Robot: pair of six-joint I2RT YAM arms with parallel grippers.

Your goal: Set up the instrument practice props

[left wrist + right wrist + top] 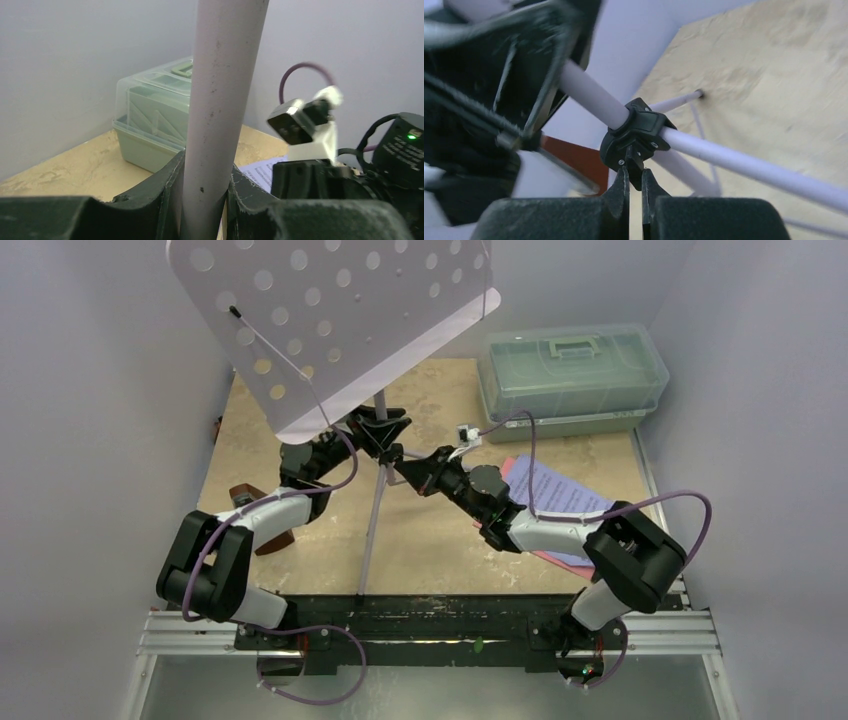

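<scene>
A lavender perforated music stand [330, 310] stands towards the far left of a beige worktop [440, 540], its wide tray tilted and filling the upper left of the overhead view. Its pale pole [220, 100] drops from the tray to a black collar [639, 132], where thin legs spread out across the worktop.

The left gripper [205, 190] is clamped around the pole, one dark finger pressed against each side. The right gripper [634, 182] reaches in from the right and meets the stand lower down. Its fingers are almost together, pinching a small tab that hangs under the black collar.

A brown metronome [245, 493] sits on the worktop left of the stand's legs and is partly hidden by the left arm. A pale-blue music sheet [555, 490] with printed lines lies flat on the right side, under the right arm. A pink music sheet [560, 558] lies beneath it with its edges showing.

A translucent green box [570, 365] with a handled lid sits in the far right corner, well apart from the stand. Plain grey walls enclose the worktop on three sides.
</scene>
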